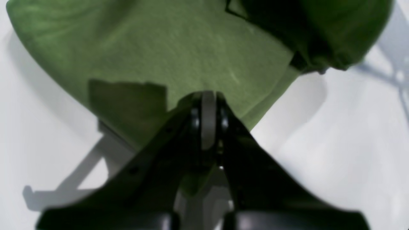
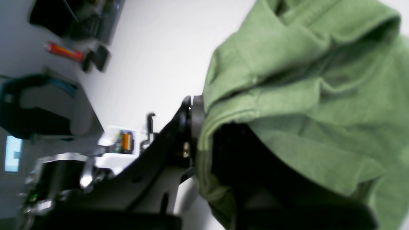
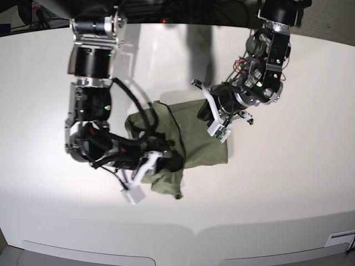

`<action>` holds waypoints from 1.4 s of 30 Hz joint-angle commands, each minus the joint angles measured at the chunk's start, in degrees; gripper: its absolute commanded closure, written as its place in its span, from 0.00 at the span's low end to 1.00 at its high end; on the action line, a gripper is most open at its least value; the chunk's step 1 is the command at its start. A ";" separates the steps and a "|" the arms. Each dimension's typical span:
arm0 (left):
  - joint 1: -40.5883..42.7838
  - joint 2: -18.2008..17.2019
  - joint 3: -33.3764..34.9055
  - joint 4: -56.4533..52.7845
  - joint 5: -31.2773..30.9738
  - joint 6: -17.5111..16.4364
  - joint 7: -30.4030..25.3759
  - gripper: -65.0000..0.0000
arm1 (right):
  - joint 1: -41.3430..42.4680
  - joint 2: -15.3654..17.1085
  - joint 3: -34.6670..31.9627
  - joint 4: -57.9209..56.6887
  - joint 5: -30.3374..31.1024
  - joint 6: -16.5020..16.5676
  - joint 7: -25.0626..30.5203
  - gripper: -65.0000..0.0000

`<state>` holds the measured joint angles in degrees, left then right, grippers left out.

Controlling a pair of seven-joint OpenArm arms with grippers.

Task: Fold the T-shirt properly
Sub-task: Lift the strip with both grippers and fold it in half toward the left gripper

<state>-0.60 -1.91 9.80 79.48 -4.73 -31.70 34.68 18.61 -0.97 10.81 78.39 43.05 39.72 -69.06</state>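
1. The left gripper (image 1: 208, 105) had its jaws closed, empty, above the T-shirt (image 1: 179, 54); in the left wrist view the black fingers (image 1: 223, 123) met at a narrow grey pad with green cloth beyond them.
2. The right gripper (image 2: 195, 127) was clamped on the T-shirt (image 2: 287, 105): a hemmed edge ran down between a grey pad and the dark finger behind it (the picture was blurred, but the cloth was plainly pressed there).
3. Count: one T-shirt, two grippers, two arms. No container showed in any view.
4. In the base view the T-shirt (image 3: 188, 138) lay bunched near the middle of the white table (image 3: 288, 188), partly gathered on itself, with a lower lobe of cloth hanging toward the near edge.
5. The right gripper (image 3: 166, 160) held the shirt at its lower left part in that view; the left gripper (image 3: 208, 113) was above its right side.
6. Outward from the hands, the left arm (image 3: 266, 61) reached in from the top right and the right arm (image 3: 91, 94) came down from the top left, cables looping beside it.
7. Beyond the table, the right wrist view showed blurred clutter, among it an orange-red cylinder (image 2: 62, 51), too smeared to name.
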 commanded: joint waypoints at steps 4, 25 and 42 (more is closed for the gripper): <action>-0.52 -0.04 0.04 0.42 0.26 -0.35 1.70 1.00 | 1.01 -2.08 0.02 0.98 0.42 0.28 1.70 1.00; -14.01 -3.19 0.00 0.44 5.01 -0.22 2.99 1.00 | -0.74 -2.23 0.02 0.98 0.66 0.28 -1.84 0.83; -21.27 -20.24 0.00 0.44 -2.03 8.39 1.92 1.00 | -3.13 -2.21 -9.97 0.98 14.12 0.28 -10.94 0.83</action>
<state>-20.29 -21.41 10.13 79.05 -6.37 -23.75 37.71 13.98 -2.90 0.89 78.37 55.94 39.77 -80.77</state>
